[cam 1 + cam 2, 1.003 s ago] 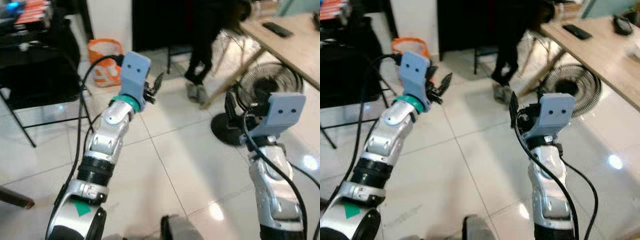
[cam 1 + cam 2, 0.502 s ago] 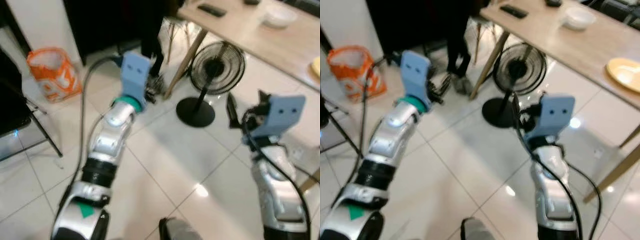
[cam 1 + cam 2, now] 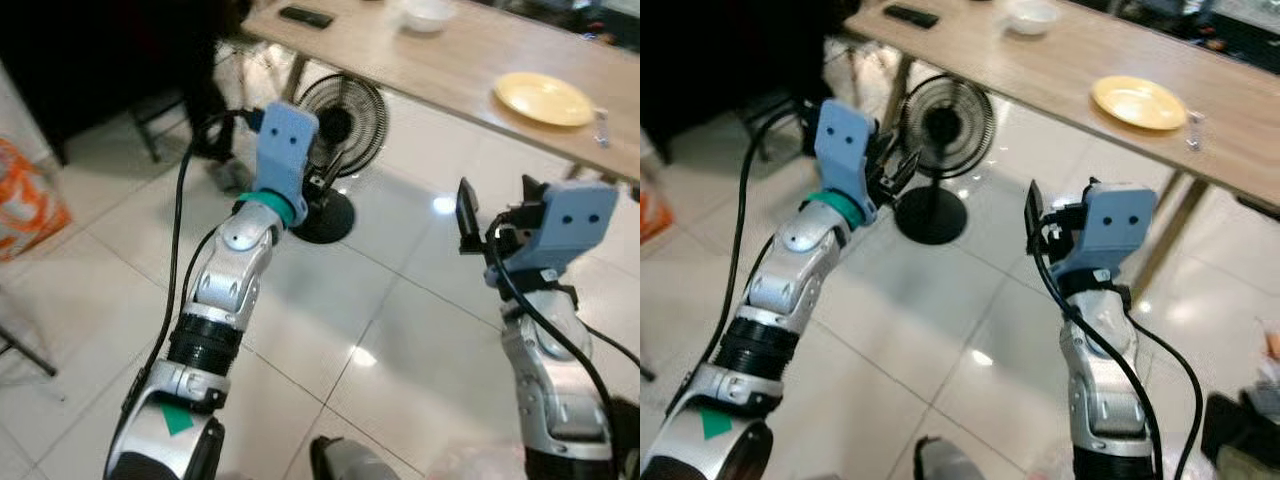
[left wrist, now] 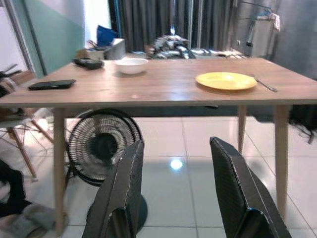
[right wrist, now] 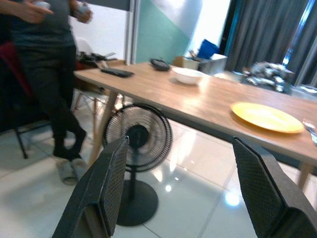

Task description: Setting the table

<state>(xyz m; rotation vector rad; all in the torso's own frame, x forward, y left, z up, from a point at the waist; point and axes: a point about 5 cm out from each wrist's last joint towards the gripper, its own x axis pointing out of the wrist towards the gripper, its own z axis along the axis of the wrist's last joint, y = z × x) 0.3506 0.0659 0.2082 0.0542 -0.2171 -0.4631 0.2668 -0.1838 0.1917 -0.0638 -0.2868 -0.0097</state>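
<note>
A long wooden table (image 3: pixel 470 50) stands ahead of me. On it lie a yellow plate (image 3: pixel 545 98), a white bowl (image 3: pixel 425 14), a fork (image 3: pixel 600 127) beside the plate, and a black phone (image 3: pixel 306 16) at the far end. Both arms are raised in front of me, well short of the table. My left gripper (image 3: pixel 325 180) is open and holds nothing; in its wrist view the left gripper (image 4: pixel 176 144) faces the plate (image 4: pixel 225 80) and bowl (image 4: pixel 131 65). My right gripper (image 3: pixel 497 205) is open and empty too, and the right gripper (image 5: pixel 182 143) frames the table in its wrist view.
A black standing fan (image 3: pixel 340 115) sits on the glossy tiled floor under the table's near side. A person (image 5: pixel 49 74) in dark clothes stands by the table's far end. An orange bag (image 3: pixel 20 200) is at the left edge. Dark curtains hang behind the table.
The camera has swung right, bringing the table with plate and bowl into view; the orange bag slid to the left edge. Both arms stay raised with grippers open.
</note>
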